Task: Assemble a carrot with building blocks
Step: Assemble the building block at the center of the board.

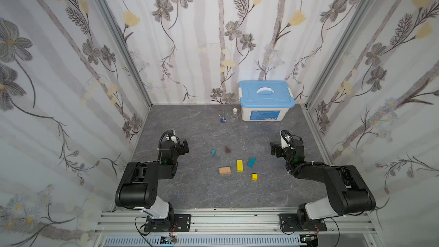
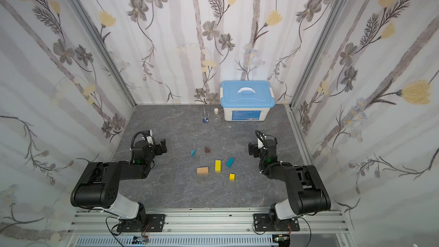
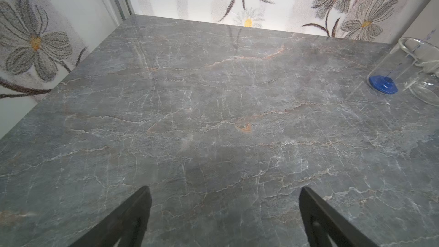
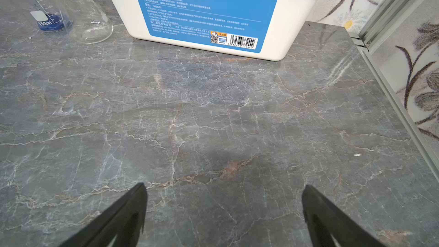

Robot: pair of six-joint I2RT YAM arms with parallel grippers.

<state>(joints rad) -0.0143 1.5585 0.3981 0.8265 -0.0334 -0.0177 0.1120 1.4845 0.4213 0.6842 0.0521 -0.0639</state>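
Well, my left gripper (image 3: 224,187) and right gripper (image 4: 223,186) both gape empty. The building blocks (image 1: 240,165) lie scattered between them, tan bar (image 1: 225,170) at the cluster's eight o'clock. Light, rigid, likely slick: I'd pinch flat long sides.

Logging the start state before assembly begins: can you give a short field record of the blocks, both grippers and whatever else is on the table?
triangles: teal triangle, maroon triangle, side by side
bars: tan bar, yellow bar, teal bar, in a loose row
cube: yellow cube, nearest the arm bases
state: all six lie apart on the table, none joined
left gripper: open, empty
right gripper: open, empty
other: box, beaker, flask near the back wall
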